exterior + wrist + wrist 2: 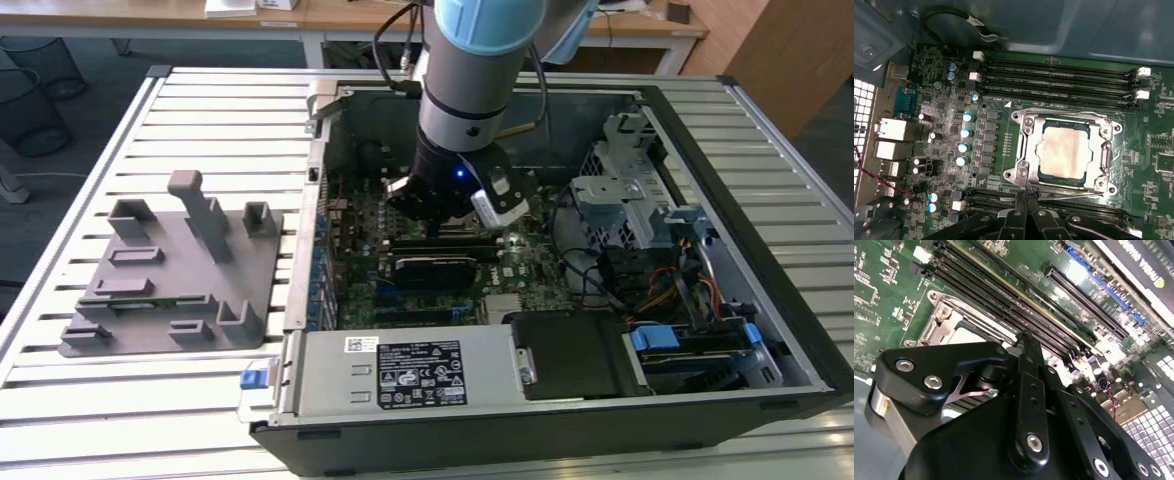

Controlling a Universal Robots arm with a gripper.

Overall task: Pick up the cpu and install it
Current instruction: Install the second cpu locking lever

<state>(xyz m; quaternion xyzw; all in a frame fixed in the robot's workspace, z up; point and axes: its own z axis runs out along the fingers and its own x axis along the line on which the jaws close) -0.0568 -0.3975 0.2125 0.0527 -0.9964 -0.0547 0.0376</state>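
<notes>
The cpu [1061, 150], a flat square chip with a dull silver top, lies inside the metal socket frame [1021, 150] on the green motherboard [999, 130]. In the first wrist view my gripper [1026, 197] hangs just off the frame's edge, over the memory slots, its black fingers pressed together with nothing between them. The second wrist view looks past the gripper [1024, 342] at a corner of the socket frame [941, 322] and a sliver of the cpu [969, 334]. In the exterior view the gripper [447, 218] is low inside the open computer case [747, 330].
A grey plastic fixture block [174, 280] with posts stands on the slatted table at the exterior view's left. Around the socket are memory slots [1054, 82], capacitors [964, 132], a black cable [954, 20] and the case wall. A drive cage [627, 190] and wiring fill the case's right side.
</notes>
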